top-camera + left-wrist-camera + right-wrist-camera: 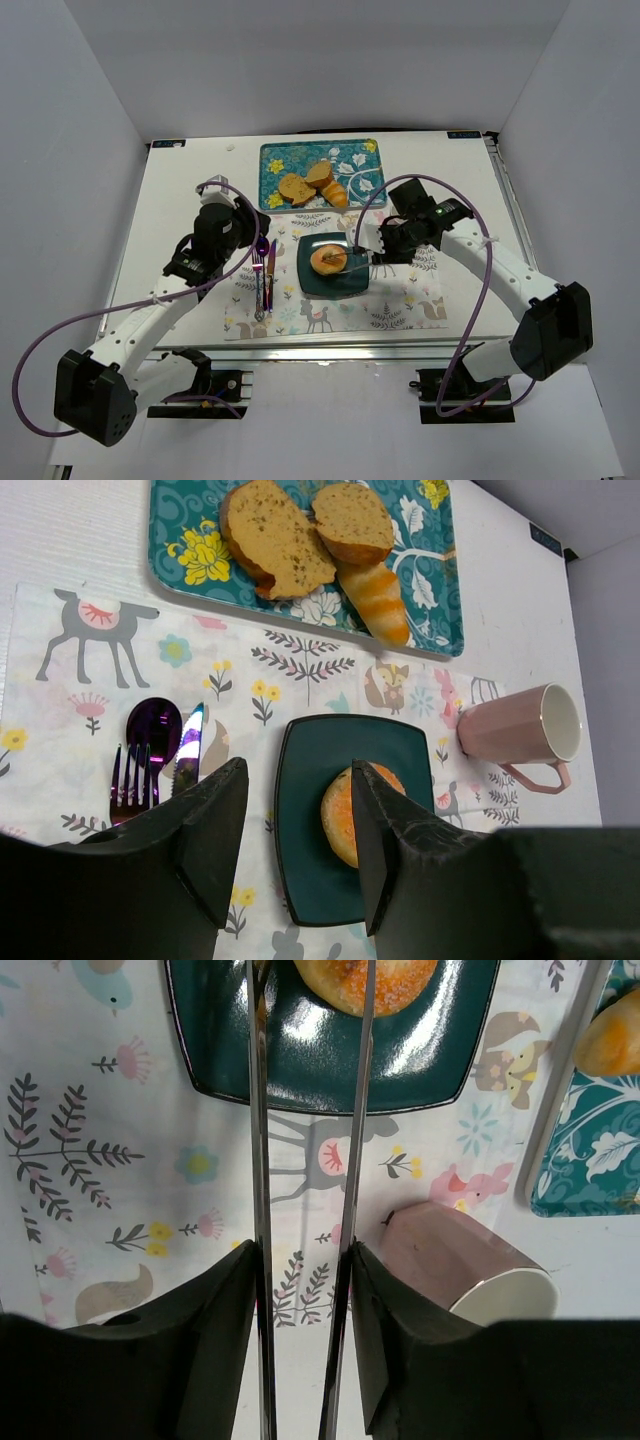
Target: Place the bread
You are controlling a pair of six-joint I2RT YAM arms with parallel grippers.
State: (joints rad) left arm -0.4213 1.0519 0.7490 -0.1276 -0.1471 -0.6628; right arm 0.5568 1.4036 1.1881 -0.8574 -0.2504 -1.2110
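A round orange bread roll (328,260) lies on the dark teal square plate (340,286). It also shows in the left wrist view (342,815) and the right wrist view (365,980). My right gripper (378,262) (303,1260) holds metal tongs (258,1160), whose two arms stay apart and reach over the plate (320,1055) to the roll. I cannot tell if the tips touch the roll. My left gripper (256,232) (299,770) is open and empty, hovering left of the plate (305,780).
A teal floral tray (275,160) at the back holds two bread slices (297,186) and a croissant (336,193). A pink mug (510,725) stands right of the plate. Fork, knife and spoon (264,275) lie on the patterned placemat (400,305).
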